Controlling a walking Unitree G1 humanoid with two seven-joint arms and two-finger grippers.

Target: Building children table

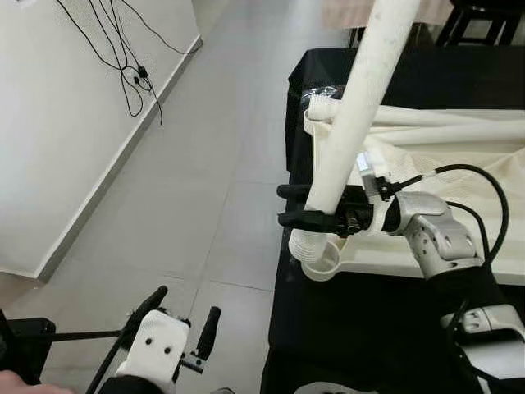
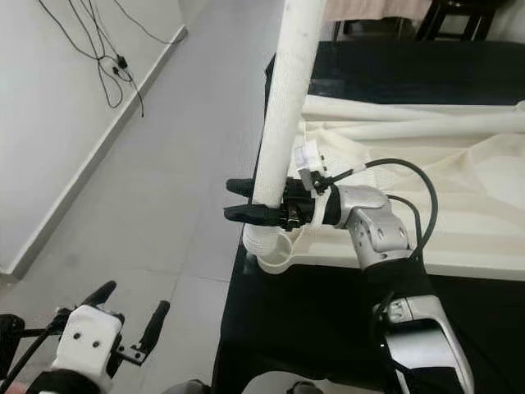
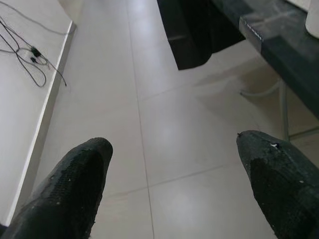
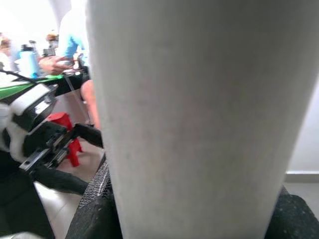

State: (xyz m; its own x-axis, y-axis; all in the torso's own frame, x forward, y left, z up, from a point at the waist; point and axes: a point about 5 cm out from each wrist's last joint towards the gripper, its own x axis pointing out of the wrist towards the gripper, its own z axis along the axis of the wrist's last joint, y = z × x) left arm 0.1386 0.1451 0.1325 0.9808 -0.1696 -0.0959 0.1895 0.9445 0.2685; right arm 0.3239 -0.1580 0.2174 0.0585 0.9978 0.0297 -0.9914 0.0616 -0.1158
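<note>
Right gripper (image 1: 297, 205) pinches the white table leg (image 1: 353, 123) above the tabletop's corner socket (image 1: 318, 254) — left gripper (image 1: 182, 312), at seven o'clock, spread over the floor (image 1: 189, 180).

Seen from the head, looking steeply down, both eye views sharing the black cloth-covered tabletop (image 1: 361, 328) and pale grey tiled floor (image 1: 205, 164); left wrist facing that floor, right wrist pressed against the white cylindrical table leg (image 4: 199, 124).
</note>
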